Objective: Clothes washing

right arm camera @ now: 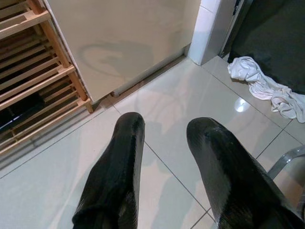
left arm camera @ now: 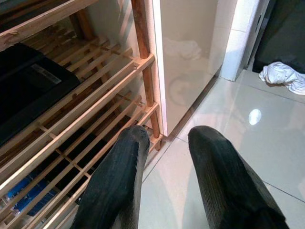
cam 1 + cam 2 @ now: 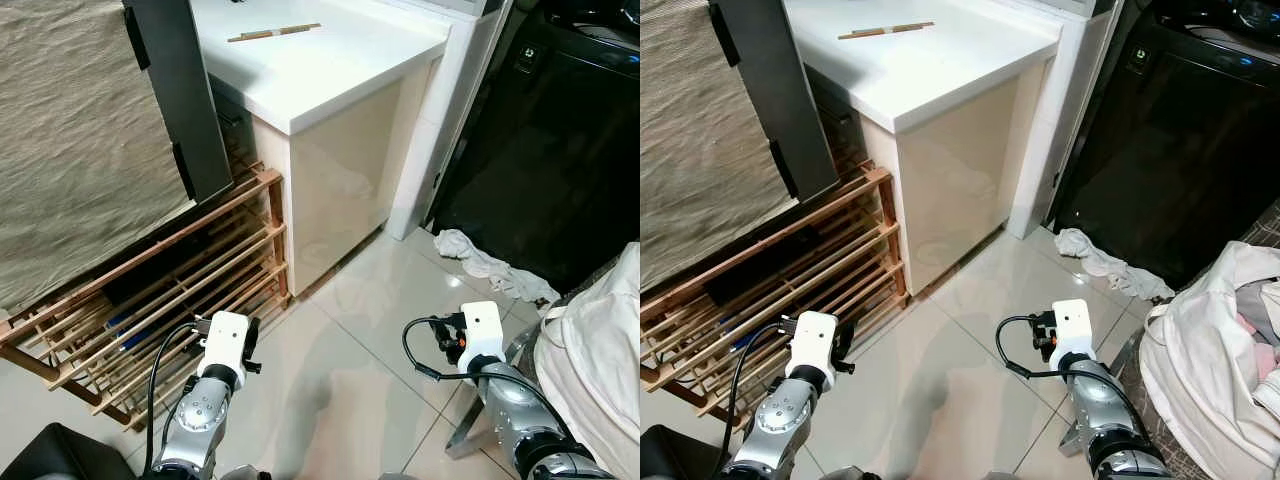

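Going left to right: at about 9 o'clock there's a slatted wooden shoe rack [image 3: 190, 290] with a beige fabric panel [image 3: 70, 130] hanging above it, and next to that a white tabletop [image 3: 320, 60] on a cream cabinet, with a thin wooden stick [image 3: 273, 32] lying on top. The left tool [image 2: 164, 143] hangs low near the rack's corner, its two black fingers spread apart with nothing between them. The right tool [image 1: 164, 129] is over the glossy beige floor tiles [image 3: 340, 380], also spread and empty.

The thing that matters is the crumpled white cloth [image 3: 490, 265] on the floor at roughly 2 o'clock, lying against the foot of the black washing machine [image 3: 560, 130]. Its long axis runs from about 10 o'clock to 4 o'clock, the bunched end nearer the white pillar and the tail trailing toward the white laundry bag full of clothes [image 3: 595, 360] at 4 o'clock.

What could go wrong, I reckon: it's limp and stretched out, so a pinch at one end could drag the rest, or the tool could scrape the slick tile and grab nothing. The bag sits close to the right arm too, so a swing could bump it.
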Robot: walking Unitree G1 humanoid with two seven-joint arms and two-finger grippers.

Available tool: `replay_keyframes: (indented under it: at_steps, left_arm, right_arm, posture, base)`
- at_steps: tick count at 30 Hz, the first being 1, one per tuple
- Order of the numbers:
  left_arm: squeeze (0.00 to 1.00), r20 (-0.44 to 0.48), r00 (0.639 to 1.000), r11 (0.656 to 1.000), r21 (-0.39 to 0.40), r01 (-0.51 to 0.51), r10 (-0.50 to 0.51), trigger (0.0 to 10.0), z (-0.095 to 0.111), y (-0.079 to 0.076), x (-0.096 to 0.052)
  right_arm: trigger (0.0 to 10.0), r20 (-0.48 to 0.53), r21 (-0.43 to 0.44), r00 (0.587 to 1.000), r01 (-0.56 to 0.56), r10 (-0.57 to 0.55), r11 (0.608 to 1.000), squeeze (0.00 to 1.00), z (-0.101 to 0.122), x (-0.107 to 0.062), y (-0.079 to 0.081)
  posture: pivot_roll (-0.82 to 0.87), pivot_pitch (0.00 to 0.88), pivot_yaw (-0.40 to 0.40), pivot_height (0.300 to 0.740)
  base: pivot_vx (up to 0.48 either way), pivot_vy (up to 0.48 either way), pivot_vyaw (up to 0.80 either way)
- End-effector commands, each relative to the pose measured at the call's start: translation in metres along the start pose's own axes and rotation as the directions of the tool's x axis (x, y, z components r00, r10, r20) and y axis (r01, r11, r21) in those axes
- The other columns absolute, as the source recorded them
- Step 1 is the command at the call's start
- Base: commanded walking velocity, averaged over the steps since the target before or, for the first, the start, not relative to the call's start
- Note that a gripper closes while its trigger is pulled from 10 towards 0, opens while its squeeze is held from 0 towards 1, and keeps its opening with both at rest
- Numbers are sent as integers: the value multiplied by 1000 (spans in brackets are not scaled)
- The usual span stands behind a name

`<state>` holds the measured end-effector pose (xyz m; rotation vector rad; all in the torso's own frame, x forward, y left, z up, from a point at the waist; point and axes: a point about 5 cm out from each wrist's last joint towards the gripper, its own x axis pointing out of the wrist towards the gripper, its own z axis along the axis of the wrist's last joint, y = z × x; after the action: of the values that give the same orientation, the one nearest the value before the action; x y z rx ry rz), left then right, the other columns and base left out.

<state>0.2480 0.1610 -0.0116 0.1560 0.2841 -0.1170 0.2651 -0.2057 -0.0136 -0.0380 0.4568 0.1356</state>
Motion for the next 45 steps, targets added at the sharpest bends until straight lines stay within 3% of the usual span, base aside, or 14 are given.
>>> replay_keyframes:
  at_steps: [1, 2, 3, 4, 6, 19, 34, 38, 45]
  left_arm:
    - [0, -5, 1000, 1000, 11, 4, -4, 10000, -1, 0, -1]
    - [0, -5, 1000, 1000, 11, 4, -4, 10000, -1, 0, -1]
    - [0, -5, 1000, 1000, 11, 4, -4, 10000, -1, 0, -1]
    - [0, -11, 1000, 999, 42, 12, -12, 10000, -1, 1, 0]
    - [0, -17, 1000, 996, 86, 26, -25, 10000, -1, 3, 2]
    - [0, 2, 999, 996, 82, 43, -43, 10000, 1, 0, 2]
    - [0, 15, 998, 994, 87, 66, -67, 10000, 4, -2, 3]
    - [0, 6, 1000, 996, 88, 29, -29, 10000, 3, 1, 3]
    - [0, -12, 1000, 993, 114, 7, -5, 10000, 0, 5, 4]
  right_arm:
    - [10000, 24, -1, 1000, 7, -7, 1000, 0, 7, 2, -1]
    - [10000, 24, -1, 1000, 7, -7, 1000, 0, 7, 2, -1]
    - [10000, 21, 8, 1000, 2, -2, 1000, 0, 7, 3, -1]
    - [10000, 27, -32, 1000, -9, 10, 999, 0, 8, 4, 3]
    - [10000, 40, -90, 999, -25, 29, 996, 0, 11, 6, 9]
    - [10000, 32, -99, 999, -24, 27, 995, 0, 10, 6, 10]
    - [10000, 28, -98, 999, -20, 23, 995, 0, 8, 5, 10]
    - [10000, 35, -110, 999, -18, 22, 994, 0, 9, 5, 10]
    - [10000, 36, -132, 999, -19, 24, 991, 0, 9, 5, 10]
  posture:
    - [-159, 49, -16, 740]
    - [-159, 49, -16, 740]
    - [0, 0, 0, 740]
    - [-129, 0, -12, 740]
    - [-129, 0, -12, 740]
    - [-132, 3, -11, 740]
    - [-133, 3, -10, 740]
    - [-134, 4, -9, 740]
    - [-132, 6, -9, 740]
  base:
    - [0, 0, 0]
    - [0, 0, 0]
    - [0, 0, 0]
    - [0, 0, 0]
    - [0, 0, 0]
    - [105, 0, 0]
    - [455, 0, -766]
    - [444, 60, -727]
    - [0, 0, 0]
